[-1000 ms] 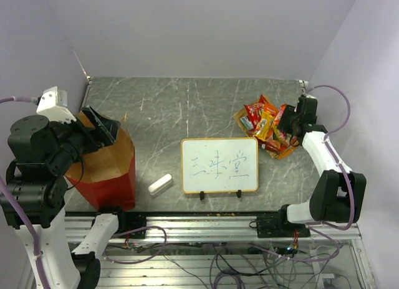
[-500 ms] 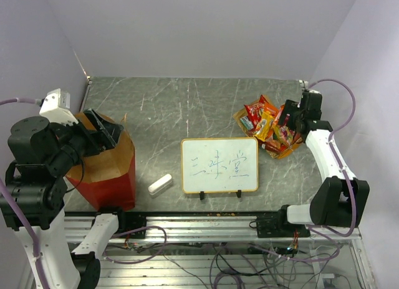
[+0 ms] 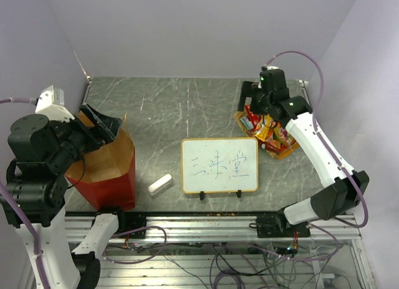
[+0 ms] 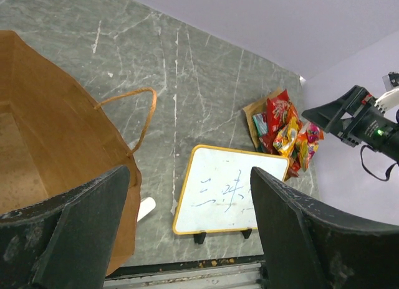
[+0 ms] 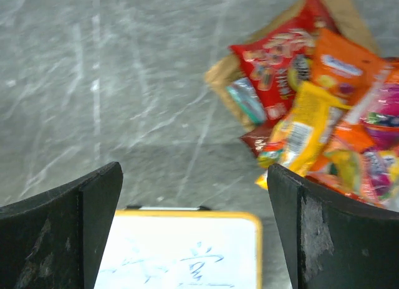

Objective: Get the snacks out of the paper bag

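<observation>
The paper bag [image 3: 107, 172], red outside and brown inside, stands open at the table's left edge, and the left wrist view shows only bare brown paper inside the bag [image 4: 43, 146]. My left gripper [image 3: 103, 128] hangs open over its rim with nothing between the fingers [image 4: 190, 177]. The snacks [image 3: 269, 130] lie in a heap of red, orange and yellow packets at the right, on the table. Above and just left of that heap my right gripper [image 3: 245, 99] is open and empty. In the right wrist view the snacks [image 5: 312, 108] sit up and right of the gripper [image 5: 193, 174].
A yellow-framed whiteboard [image 3: 219, 164] with blue writing stands on two black feet at centre front. A small white eraser block [image 3: 160, 184] lies between it and the bag. The bag's thin handle [image 4: 140, 114] loops out toward the table's middle.
My right gripper has risen off the snack heap and swung left and back, its jaws spreading wide. The left arm and the bag have barely moved.
</observation>
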Motion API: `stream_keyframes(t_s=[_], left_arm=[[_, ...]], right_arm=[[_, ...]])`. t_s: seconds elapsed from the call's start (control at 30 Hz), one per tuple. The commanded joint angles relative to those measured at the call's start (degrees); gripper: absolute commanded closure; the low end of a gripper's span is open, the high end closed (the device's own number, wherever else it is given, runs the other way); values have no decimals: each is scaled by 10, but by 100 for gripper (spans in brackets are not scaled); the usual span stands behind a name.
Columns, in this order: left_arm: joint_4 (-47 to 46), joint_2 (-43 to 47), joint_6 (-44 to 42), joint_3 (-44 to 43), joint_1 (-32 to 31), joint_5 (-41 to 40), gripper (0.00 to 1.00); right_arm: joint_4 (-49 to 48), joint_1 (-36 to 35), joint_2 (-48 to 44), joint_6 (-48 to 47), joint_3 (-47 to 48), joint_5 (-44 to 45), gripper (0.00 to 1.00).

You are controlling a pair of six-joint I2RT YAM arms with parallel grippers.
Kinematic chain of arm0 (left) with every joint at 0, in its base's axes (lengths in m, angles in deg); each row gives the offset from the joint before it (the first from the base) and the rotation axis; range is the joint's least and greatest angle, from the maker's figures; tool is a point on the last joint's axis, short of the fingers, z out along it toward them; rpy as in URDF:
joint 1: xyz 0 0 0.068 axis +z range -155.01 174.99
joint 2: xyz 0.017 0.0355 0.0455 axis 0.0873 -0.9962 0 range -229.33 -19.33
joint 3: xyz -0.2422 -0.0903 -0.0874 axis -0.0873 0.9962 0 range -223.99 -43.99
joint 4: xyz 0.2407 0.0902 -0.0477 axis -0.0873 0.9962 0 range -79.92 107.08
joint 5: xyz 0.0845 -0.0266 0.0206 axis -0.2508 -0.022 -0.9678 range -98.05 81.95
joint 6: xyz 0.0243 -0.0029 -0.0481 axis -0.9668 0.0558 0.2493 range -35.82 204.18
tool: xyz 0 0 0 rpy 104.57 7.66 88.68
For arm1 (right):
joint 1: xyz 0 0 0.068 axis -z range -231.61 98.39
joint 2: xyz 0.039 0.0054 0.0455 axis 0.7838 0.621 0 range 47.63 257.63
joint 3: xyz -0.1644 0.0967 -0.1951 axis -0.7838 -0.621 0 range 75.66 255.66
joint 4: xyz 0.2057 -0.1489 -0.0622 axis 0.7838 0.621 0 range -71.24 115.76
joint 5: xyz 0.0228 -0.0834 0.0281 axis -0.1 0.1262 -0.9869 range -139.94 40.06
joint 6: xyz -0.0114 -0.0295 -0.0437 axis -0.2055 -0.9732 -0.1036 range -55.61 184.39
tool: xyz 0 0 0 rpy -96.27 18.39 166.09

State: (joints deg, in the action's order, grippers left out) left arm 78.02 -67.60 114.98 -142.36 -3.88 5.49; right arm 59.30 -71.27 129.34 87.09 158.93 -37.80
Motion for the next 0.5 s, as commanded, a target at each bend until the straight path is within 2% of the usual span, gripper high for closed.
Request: stream_keyframes(t_s=[0.0, 0.13, 0.27, 0.47], left_arm=[[-49, 4, 31, 11, -4, -32, 11], [-36, 7, 31, -11, -4, -32, 9], [-7, 2, 21, -41, -4, -16, 9], [30, 3, 22, -90, -5, 1, 9]], right_arm=[[100, -51, 7, 43, 87, -26, 0], [113, -60, -60, 84, 107, -36, 0], [59, -60, -155, 90, 87, -74, 0], [84, -60, -218, 106, 123, -82, 0]])
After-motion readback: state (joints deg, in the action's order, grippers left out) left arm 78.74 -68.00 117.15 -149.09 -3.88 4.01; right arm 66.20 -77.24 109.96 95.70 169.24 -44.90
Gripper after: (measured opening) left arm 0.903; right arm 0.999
